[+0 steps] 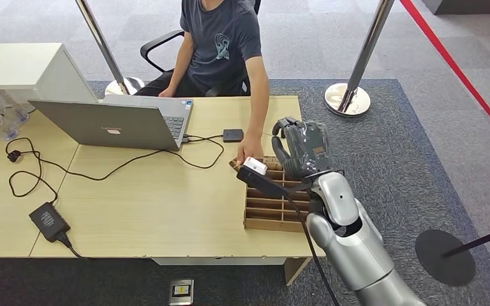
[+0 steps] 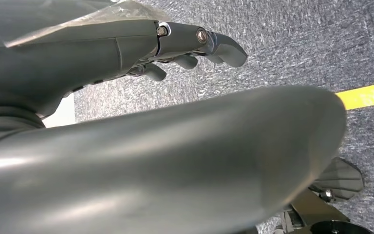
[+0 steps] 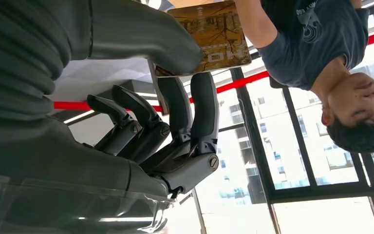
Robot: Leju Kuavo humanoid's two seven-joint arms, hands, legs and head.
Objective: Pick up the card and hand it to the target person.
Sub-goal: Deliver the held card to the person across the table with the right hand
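the right hand [image 1: 301,148] is up over the cardboard slotted box [image 1: 274,207] at the right end of the table [image 1: 153,204], pinching the card [image 3: 214,34] between thumb and fingers. pickup looks done, i'd say, and the handover is under way: the person's hand [image 1: 250,152] reaches in just beside the robot's hand (whether it touches the card, i cannot tell). what's left is the person's take and the let-go. the card is flat, thin, printed brown and gold. the left hand [image 2: 195,46] hangs low over grey carpet [image 2: 297,44], fingers loosely curled, holding nothing.
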